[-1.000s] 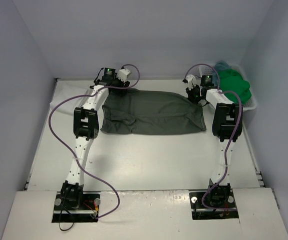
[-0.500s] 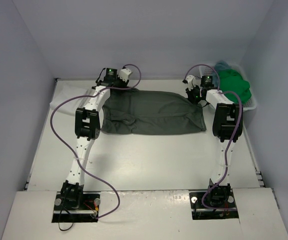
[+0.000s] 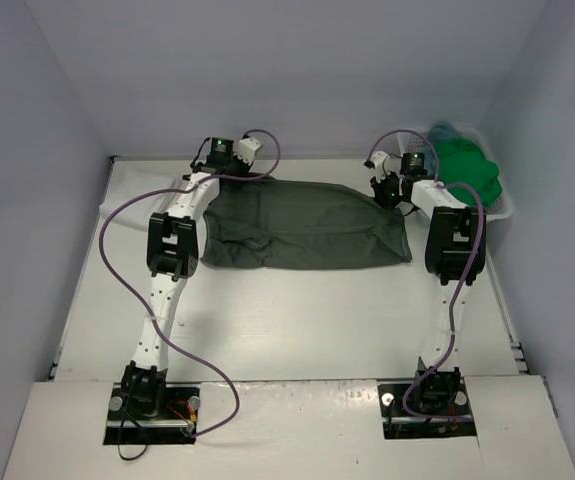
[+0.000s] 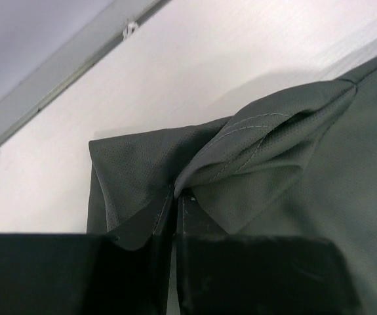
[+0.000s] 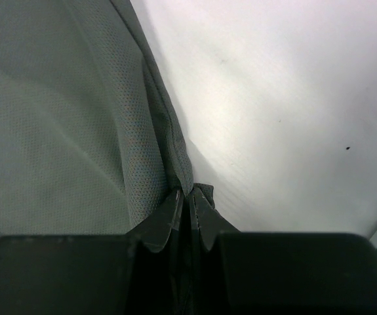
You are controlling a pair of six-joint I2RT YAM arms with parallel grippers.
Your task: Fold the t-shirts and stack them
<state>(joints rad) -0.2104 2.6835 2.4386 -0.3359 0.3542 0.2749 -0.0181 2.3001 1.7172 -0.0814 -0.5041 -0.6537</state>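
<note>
A dark grey t-shirt (image 3: 302,228) lies spread across the far half of the table. My left gripper (image 3: 229,172) sits at its far left corner, shut on a bunched fold of the grey cloth (image 4: 240,157). My right gripper (image 3: 389,192) sits at the far right corner, shut on the shirt's edge (image 5: 168,157). In both wrist views the jaws stand closed with fabric pinched between them. A bright green t-shirt (image 3: 467,165) and a teal-blue one (image 3: 445,129) lie heaped in the basket at the far right.
A white lattice basket (image 3: 505,208) stands in the far right corner, beside the right arm. A raised rail (image 4: 63,62) runs along the table's far edge, close behind the left gripper. Grey walls enclose the table on three sides.
My left gripper has closed onto the far left corner of the grey shirt and shifted slightly right. The right gripper has held its grip without moving.
</note>
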